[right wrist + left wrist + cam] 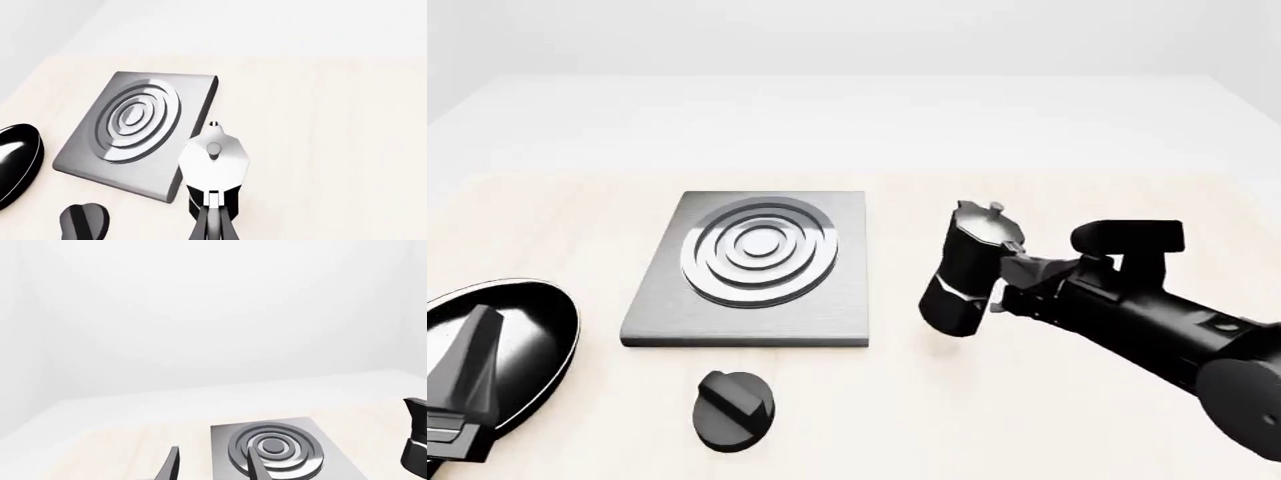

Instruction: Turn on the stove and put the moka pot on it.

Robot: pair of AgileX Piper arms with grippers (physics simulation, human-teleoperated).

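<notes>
- At the lower left of the front view my left tool (465, 385) hovers over the frying pan (521, 340); in its wrist view the two fingers stand apart with nothing between them, so it is open and empty.
- Left of centre lies the stove plate (834, 300), flat on the surface (1068, 420), its rings bare.
- Below it, at bottom centre-left, sits the knob (734, 408), apart from the plate and untouched by either tool.
- Right of centre is the moka pot (968, 270), just beside the plate's right edge, tilted a little; whether it is lifted off the surface I cannot tell.
- My right tool (1004, 280) comes in from the lower right and is closed on the pot's handle side, as its wrist view shows.
- I judge the pot-carrying step is in hand: next I must move the pot leftward over the rings and set it down upright, and the knob seems to need turning too.
</notes>
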